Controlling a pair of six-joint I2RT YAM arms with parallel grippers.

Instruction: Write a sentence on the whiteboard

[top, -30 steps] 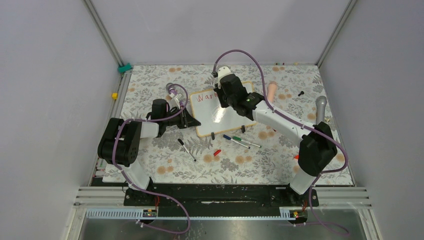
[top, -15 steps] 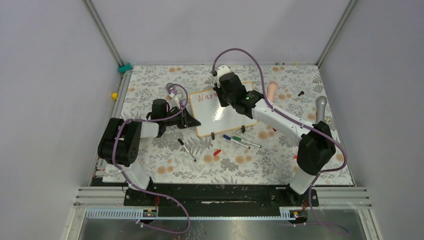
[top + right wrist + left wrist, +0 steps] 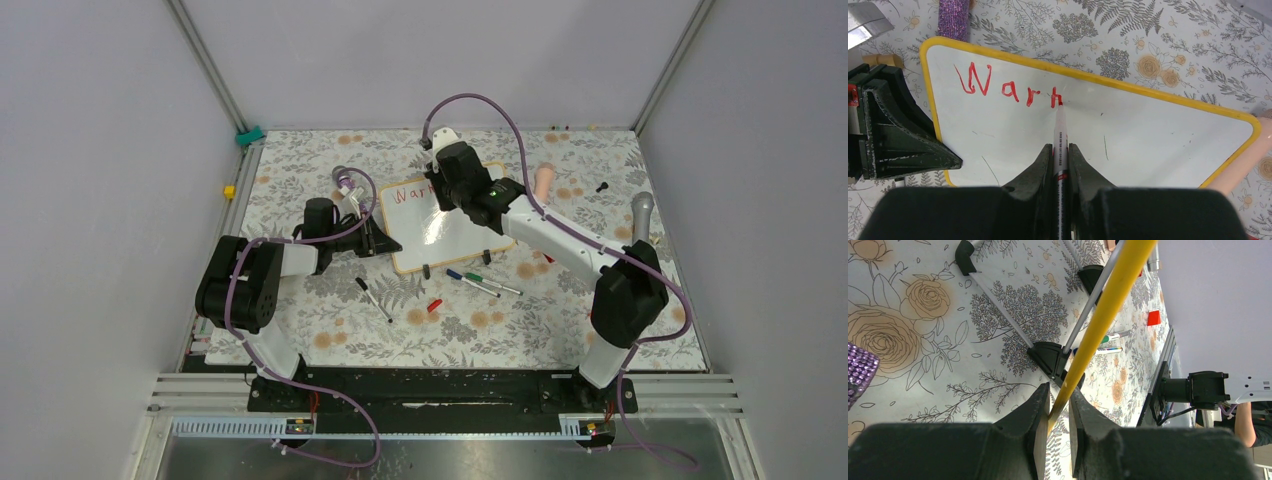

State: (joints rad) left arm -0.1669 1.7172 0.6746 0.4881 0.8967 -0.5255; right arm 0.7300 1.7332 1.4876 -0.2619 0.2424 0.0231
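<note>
With the left gripper (image 3: 1058,402) pinching the yellow edge of the whiteboard (image 3: 1117,290) mid-table, the right gripper (image 3: 1060,149), clamped tight on a red marker (image 3: 1060,125), is partway through the sentence (image 3: 1008,91), and I reckon the "m" of "Warm" needs its humps next.

Lighting: bright, even and diffuse, from overhead.
Top view: sharp throughout. The whiteboard (image 3: 455,235) carries a pale sheen at its centre. Shadows on the table (image 3: 330,335) beside the whiteboard are soft and faint.
Right wrist view: whiteboard evenly lit, with a faint grey sheen. Red writing (image 3: 1008,90) and marker (image 3: 1060,125) tip are crisp. The right hand (image 3: 1060,148), below the whiteboard, is dark and out of focus.
Left wrist view: left hand (image 3: 1059,392) dark and blurred. The whiteboard's yellow rim is soft up close, and the table print beyond it is sharp.
</note>
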